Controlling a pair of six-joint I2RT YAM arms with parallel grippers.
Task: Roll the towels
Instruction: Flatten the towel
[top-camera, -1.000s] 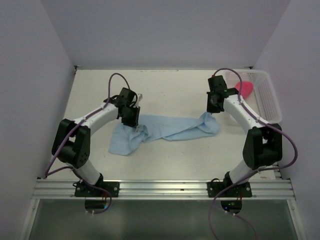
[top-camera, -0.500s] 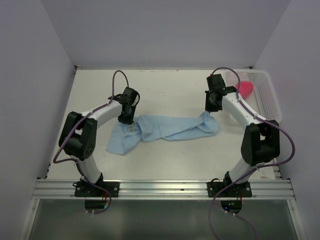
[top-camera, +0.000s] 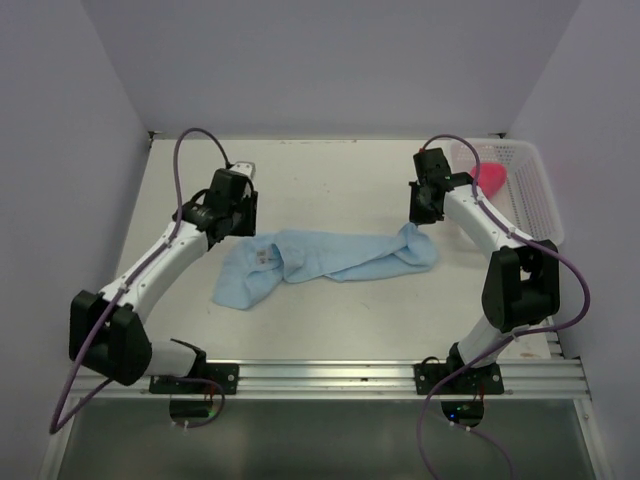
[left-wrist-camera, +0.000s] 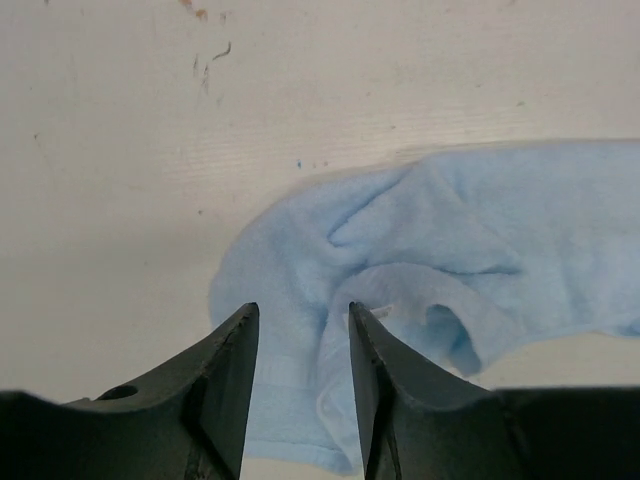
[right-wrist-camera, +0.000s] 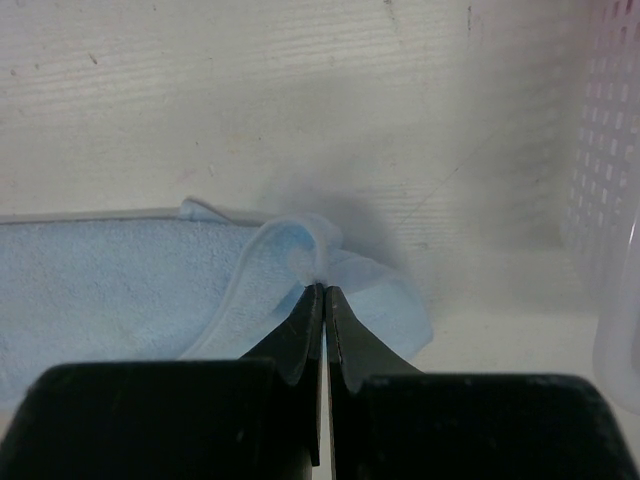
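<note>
**Desk:** What lies nearest the lens?

**Stringer:** The crumpled left end of the blue towel (top-camera: 330, 255), which is stretched lengthwise and unrolled across the table (top-camera: 340, 170). The left claw (left-wrist-camera: 300, 312) hangs just beside that end. Its fingers are parted and grip nothing, and the cloth shows through the gap, beyond the tips.

**Desk:** And the other arm?

**Stringer:** The right claw (right-wrist-camera: 322, 288) has its fingers pressed together on a fold at the towel's opposite end. The fabric bunches up at the tips, and the rest of the cloth trails off to that claw's left.

**Desk:** Anything farther back?

**Stringer:** To the right of that claw stands the basket (top-camera: 535, 205), near it but not touching, along the table's far right side. The red towel (top-camera: 490, 178) sits inside, at the end of the basket closest to the claw. From overhead it reads only as a bright lump, and whether it is rolled cannot be told.
</note>
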